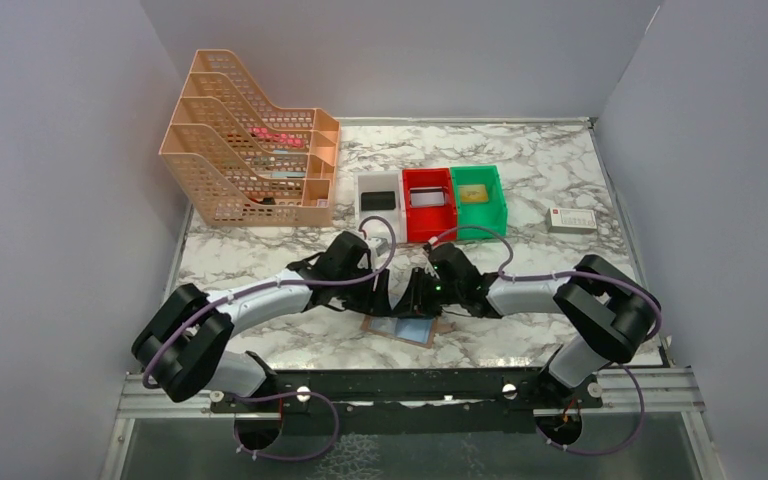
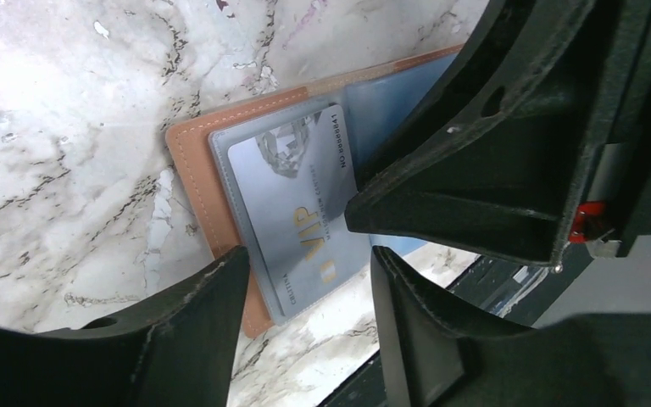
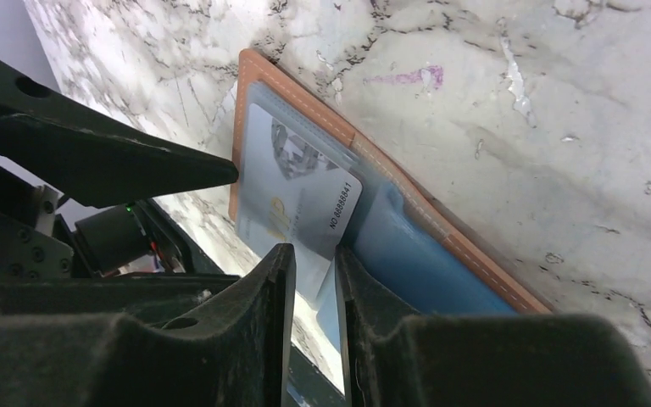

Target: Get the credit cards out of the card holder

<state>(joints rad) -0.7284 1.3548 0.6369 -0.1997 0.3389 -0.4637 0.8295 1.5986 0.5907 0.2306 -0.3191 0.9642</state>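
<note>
Both arms are being held stretched low and inward over the near side of the marble table (image 1: pixel 520 170), where the card holder (image 1: pixel 407 331) is lying spread open. The left gripper (image 2: pixel 309 254) is being held parted astride the sleeved credit card (image 2: pixel 297 203). The right gripper (image 3: pixel 314 253) is being narrowed at its corner, and a grip cannot be told.

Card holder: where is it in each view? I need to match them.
Top external: card holder lies open, low centre, by the table near edge.
Left wrist: centre, tan border to the left.
Right wrist: centre, running diagonally, blue panel lower right.
Shared landmark: the silver VIP card in its clear sleeve, in both wrist views; indistinct from above.
</note>
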